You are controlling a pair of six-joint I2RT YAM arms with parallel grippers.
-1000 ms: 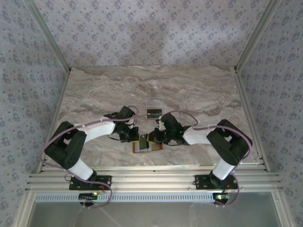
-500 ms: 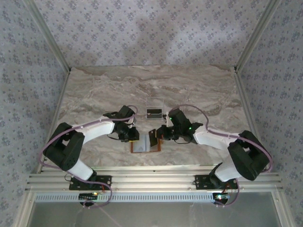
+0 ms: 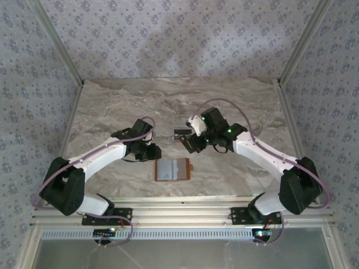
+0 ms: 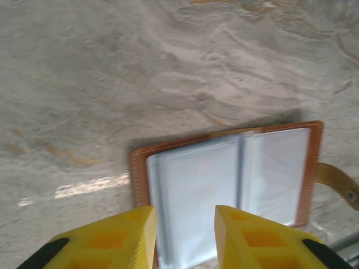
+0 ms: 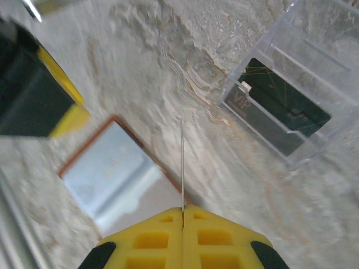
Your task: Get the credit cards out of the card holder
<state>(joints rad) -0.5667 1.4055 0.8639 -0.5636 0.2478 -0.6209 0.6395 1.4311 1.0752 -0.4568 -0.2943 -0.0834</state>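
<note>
Card holder (image 3: 172, 169) lies opened flat on the worktop (image 3: 235, 106), nearest the arm bases. Its grey-blue lining faces up and its side tab (image 4: 336, 180) points towards the right arm. Laid open this way, both pocket panels can be reached from above. The pockets look pale and flat; whether a card remains inside cannot be determined.

Left tool (image 4: 185, 216) hovers over the holder's left side, apart from the leather. Its fingers are spread, with nothing between them. This position probably keeps it at hand to steady the holder if it shifts.

Right tool (image 5: 182, 212) is farther out, raised above the worktop between the holder and the clear rack (image 5: 322, 50). Its fingers are pressed together, pinching one credit card (image 5: 182, 162) by a long edge. In the right wrist view the card appears edge-on as a thin line. Gripping the edge leaves most of the card free, which suits feeding it into a slot.

The clear rack stands farthest out, just beyond the right tool. One dark card (image 5: 286, 103) is seated in a compartment.

Judgement: the pinched card is out of the holder and appears bound for the rack. The next move calls for aligning the free edge with an open compartment. The risks are striking a partition wall or letting the card pivot in the narrow pinch.
</note>
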